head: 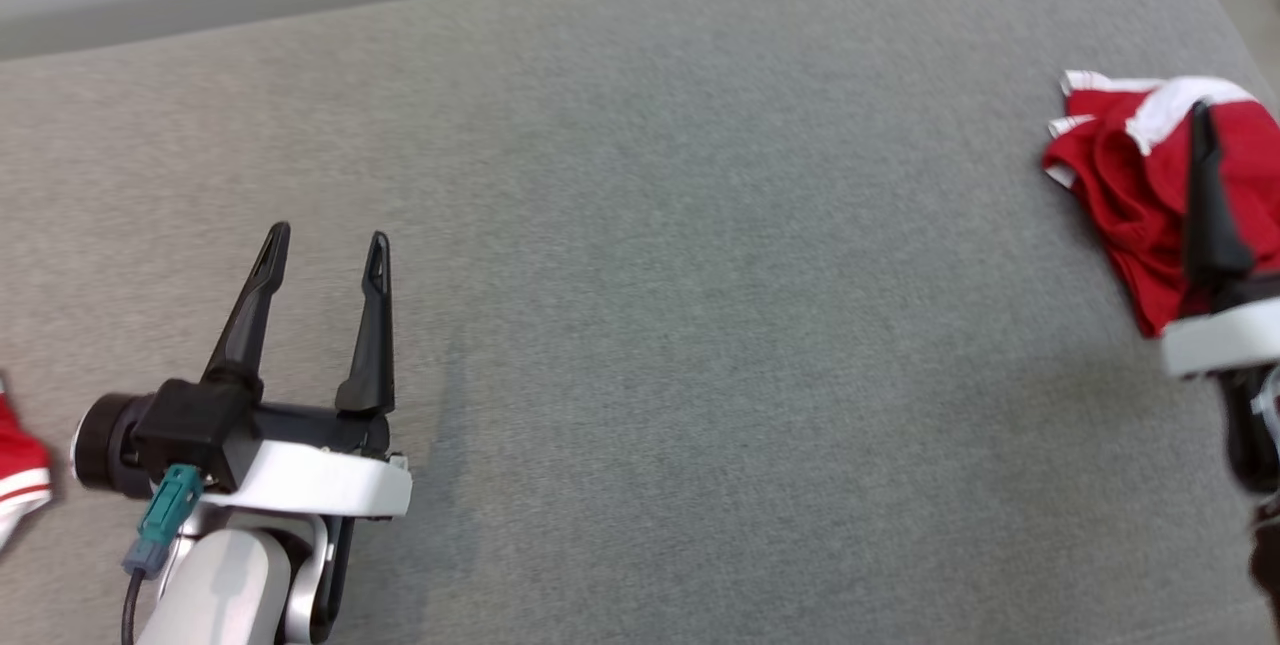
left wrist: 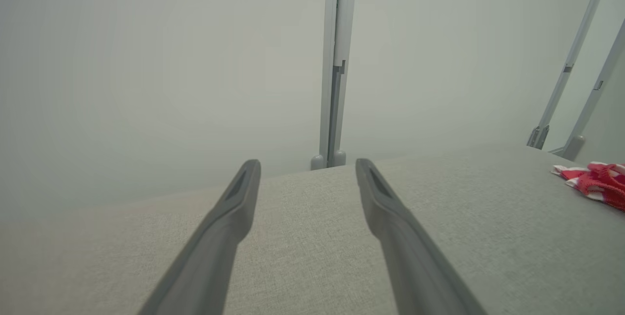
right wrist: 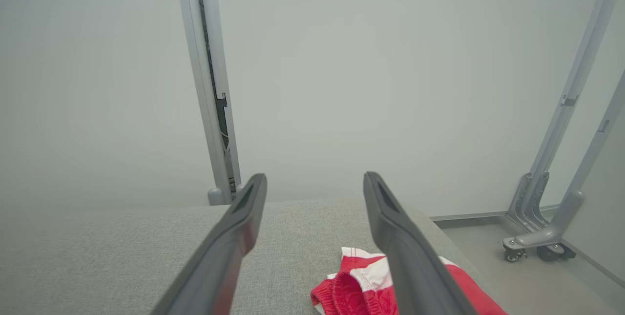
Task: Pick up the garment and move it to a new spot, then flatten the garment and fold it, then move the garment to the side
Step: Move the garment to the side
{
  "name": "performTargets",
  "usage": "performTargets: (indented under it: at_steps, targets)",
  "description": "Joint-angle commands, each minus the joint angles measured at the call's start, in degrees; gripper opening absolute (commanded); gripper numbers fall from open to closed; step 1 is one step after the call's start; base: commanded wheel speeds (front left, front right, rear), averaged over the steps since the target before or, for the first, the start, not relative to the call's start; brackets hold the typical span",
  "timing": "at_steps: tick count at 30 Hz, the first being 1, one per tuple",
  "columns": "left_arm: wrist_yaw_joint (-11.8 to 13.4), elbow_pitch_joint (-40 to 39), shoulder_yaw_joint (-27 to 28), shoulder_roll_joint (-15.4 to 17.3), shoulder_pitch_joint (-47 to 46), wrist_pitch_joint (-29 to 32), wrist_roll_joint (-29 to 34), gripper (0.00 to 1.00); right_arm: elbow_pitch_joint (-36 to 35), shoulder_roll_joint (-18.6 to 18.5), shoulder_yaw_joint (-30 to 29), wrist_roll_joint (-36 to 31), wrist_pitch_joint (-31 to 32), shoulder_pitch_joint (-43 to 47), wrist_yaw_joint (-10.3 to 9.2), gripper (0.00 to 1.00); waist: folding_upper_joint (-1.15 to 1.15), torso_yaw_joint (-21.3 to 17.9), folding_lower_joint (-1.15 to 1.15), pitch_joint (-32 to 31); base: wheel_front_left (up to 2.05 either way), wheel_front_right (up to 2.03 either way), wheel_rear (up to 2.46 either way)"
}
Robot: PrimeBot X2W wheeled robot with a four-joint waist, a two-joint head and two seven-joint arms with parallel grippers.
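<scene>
Head view: red garment point(head: 1125, 180) bunched at the right edge of grey cushion point(head: 700, 275), near its rounded far corner. Right gripper point(right wrist: 314, 178) above it, jaws released, holding nothing. Left gripper point(head: 329, 237) near left, jaws spread. Wide stretch of cushion between them.

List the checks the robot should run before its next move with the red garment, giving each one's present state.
1. Right gripper open and empty: ok.
2. Left gripper open and empty: ok.
3. Red garment on the grey surface, near its right edge: ok.
4. Garment folded neatly: no, it looks rumpled.
5. Right fingers lifted clear of the garment: ok.
6. Left gripper apart from the red-and-white cloth beside it: ok.
</scene>
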Motion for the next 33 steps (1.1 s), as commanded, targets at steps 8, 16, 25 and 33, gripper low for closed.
performTargets:
  at_steps: [8,16,25,33]
  targets:
    - [1.9,1.1,1.5,-0.5,5.6,-1.3,-1.4,1.0,-10.4,8.8,-1.2,-8.0,2.0,11.3,-0.01,1.0,0.0,7.0,0.0,-8.1,0.0,0.0,0.0]
    - [2.4,1.5,1.6,0.1,9.6,-1.2,-2.1,1.0,-11.3,10.6,0.6,-9.0,4.6,16.6,-0.01,1.0,0.0,8.0,0.0,-12.6,0.0,0.0,0.0]
    - [2.5,2.2,1.2,0.8,14.2,-0.9,-2.9,1.0,-11.5,12.4,0.4,-9.6,6.3,22.3,0.0,1.0,0.0,8.0,0.0,-17.6,0.0,0.0,0.0]
    - [2.8,2.5,1.2,1.5,16.5,-0.3,-3.5,1.0,-12.9,12.9,0.0,-10.3,7.6,25.3,0.0,1.0,0.0,8.1,0.0,-19.9,0.0,0.0,0.0]
